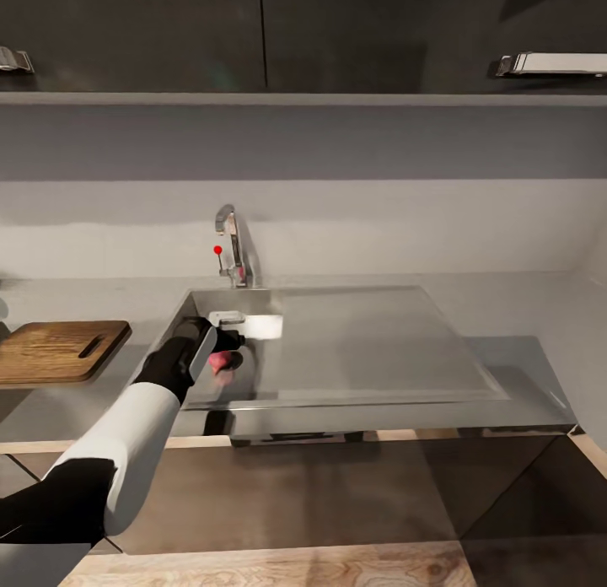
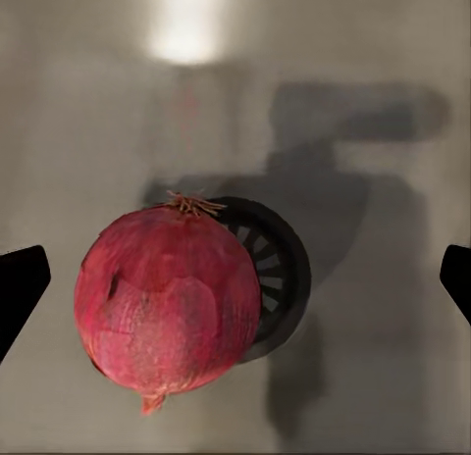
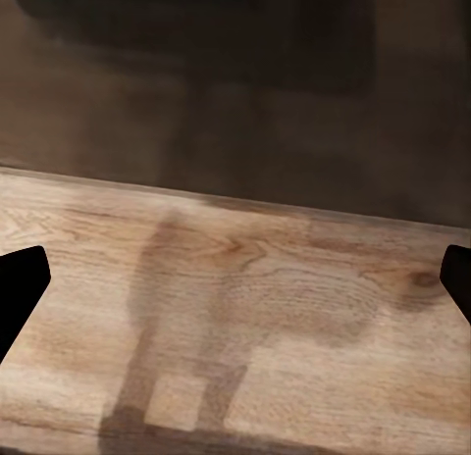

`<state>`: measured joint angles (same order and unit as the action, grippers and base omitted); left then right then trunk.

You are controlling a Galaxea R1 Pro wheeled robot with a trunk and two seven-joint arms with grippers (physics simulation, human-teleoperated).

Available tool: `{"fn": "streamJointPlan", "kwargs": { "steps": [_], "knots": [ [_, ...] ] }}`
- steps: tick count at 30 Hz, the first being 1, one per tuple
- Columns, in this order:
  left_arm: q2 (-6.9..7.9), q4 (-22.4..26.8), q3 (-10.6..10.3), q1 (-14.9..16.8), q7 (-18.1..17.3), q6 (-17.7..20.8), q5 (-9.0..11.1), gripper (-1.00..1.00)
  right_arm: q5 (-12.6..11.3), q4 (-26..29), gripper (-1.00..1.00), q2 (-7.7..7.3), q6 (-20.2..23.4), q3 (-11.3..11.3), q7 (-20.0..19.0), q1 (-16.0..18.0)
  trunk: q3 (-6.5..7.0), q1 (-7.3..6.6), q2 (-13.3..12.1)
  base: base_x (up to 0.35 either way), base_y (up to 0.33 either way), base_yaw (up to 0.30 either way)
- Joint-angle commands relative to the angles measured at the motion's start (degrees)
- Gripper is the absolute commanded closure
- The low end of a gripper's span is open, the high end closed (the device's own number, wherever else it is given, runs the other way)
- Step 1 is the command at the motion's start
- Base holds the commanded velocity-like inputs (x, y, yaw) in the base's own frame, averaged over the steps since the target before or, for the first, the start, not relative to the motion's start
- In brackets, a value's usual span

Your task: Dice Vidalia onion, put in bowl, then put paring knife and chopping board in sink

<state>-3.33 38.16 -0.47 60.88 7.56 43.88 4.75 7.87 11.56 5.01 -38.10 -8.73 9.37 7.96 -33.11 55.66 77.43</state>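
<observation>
Onion, the pinkish-red Vidalia onion (image 2: 169,303), lies on the floor of the sink (image 1: 354,351) partly over the dark drain (image 2: 275,274), left of centre in the head view. The left gripper (image 1: 221,344) hangs over it, jaws spread wide with nothing between them. The right gripper (image 3: 235,278) is likewise spread, over wood-grain floor (image 3: 245,318); the chopping board (image 1: 59,351) sits at the left edge on the countertop (image 1: 523,304).

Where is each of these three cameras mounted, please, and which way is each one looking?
Head view: on the robot's head, looking forward and down at the sink, tap and chopping board; the left arm reaches into the basin.
Left wrist view: by the left gripper, looking down at the onion beside the drain; both fingertips show.
Right wrist view: by the right gripper, facing wooden floor; fingertips show.
Shared: head and left wrist views both show the onion and the sink.
</observation>
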Motion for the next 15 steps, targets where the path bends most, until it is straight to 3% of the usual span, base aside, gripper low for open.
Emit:
{"fn": "streamJointPlan", "kwargs": {
  "steps": [1, 15],
  "knots": [
    [-0.04, -0.01, -0.08, 0.03, 0.45, 0.06, 0.52, -1.0, 0.57, -0.01, -1.0, 0.0, -0.04, -0.15, 0.59, 0.04, -0.05, 0.0, 0.03, 0.0, 0.0, 0.0],
    [-0.71, -2.7, -0.14, 0.03, 0.37, -1.82, 0.49, -1.0, 0.57, -0.04, -1.0, 0.0, -0.04, -0.15, 0.58, 0.03, -0.05, 0.0, 0.03, 0.0, 0.0, 0.0]
  ]
}}
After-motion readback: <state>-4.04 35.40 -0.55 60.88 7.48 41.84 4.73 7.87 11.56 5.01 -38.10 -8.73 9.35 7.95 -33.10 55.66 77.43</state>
